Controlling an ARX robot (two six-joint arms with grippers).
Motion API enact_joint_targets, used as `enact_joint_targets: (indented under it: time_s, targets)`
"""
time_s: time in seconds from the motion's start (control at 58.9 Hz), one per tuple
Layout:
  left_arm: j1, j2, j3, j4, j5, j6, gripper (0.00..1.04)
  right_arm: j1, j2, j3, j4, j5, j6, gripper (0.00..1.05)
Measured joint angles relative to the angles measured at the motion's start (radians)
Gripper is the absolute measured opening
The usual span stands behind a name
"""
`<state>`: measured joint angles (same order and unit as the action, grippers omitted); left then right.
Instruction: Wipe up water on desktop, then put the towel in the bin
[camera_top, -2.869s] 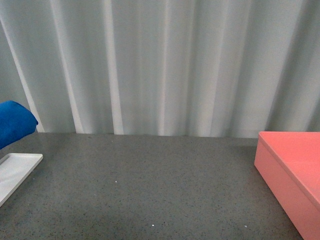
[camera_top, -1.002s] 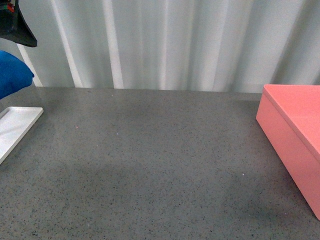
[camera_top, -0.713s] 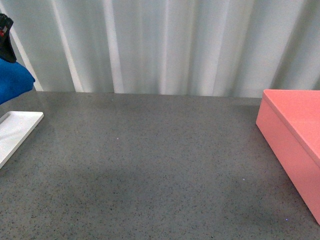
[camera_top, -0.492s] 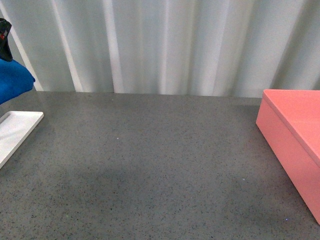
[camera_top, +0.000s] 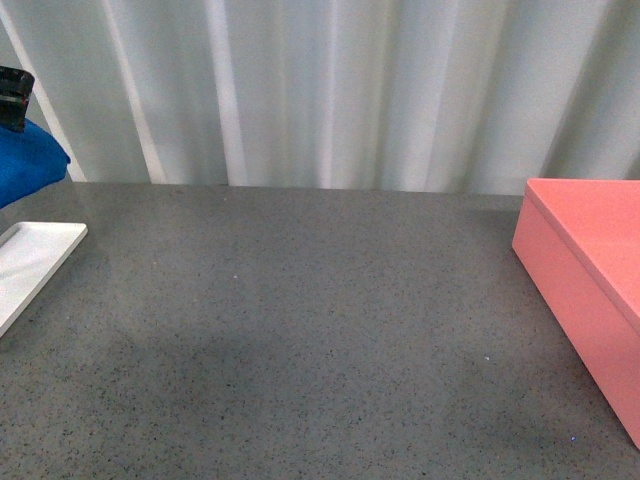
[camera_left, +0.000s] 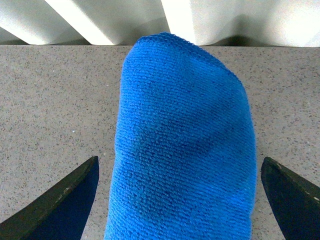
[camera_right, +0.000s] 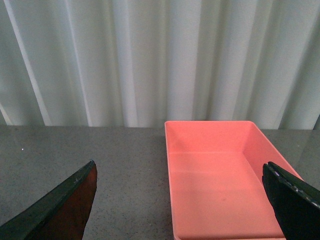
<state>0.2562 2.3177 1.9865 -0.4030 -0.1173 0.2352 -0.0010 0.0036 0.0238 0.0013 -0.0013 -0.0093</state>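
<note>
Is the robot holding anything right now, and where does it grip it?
Nothing is held. The left gripper stands wide open astride the towel, not pinching it; the right gripper is open and empty.

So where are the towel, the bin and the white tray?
towel (camera_left: 182, 145): left wrist view, middle of cloth
bin (camera_right: 220, 185): right wrist view, bare inner floor
white tray (camera_top: 30, 265): front view, flat bottom

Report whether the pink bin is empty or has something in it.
Empty. The right wrist view looks down into the bin and shows only its bare pink floor and walls.
</note>
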Motion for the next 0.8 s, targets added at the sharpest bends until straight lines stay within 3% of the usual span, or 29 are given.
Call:
enact_joint_targets:
  time_s: [0.526, 0.645, 0.798]
  targets:
    - [0.008, 0.01, -0.122, 0.067, 0.015, 0.043, 0.98, 0.0, 0.0, 0.0, 0.0, 0.0, 0.0, 0.98]
    - [0.007, 0.01, -0.135, 0.073, 0.014, 0.048, 0.79, 0.0, 0.0, 0.0, 0.0, 0.0, 0.0, 0.98]
    - [0.003, -0.011, -0.166, 0.083, 0.008, 0.057, 0.48, 0.0, 0.0, 0.0, 0.0, 0.0, 0.0, 0.98]
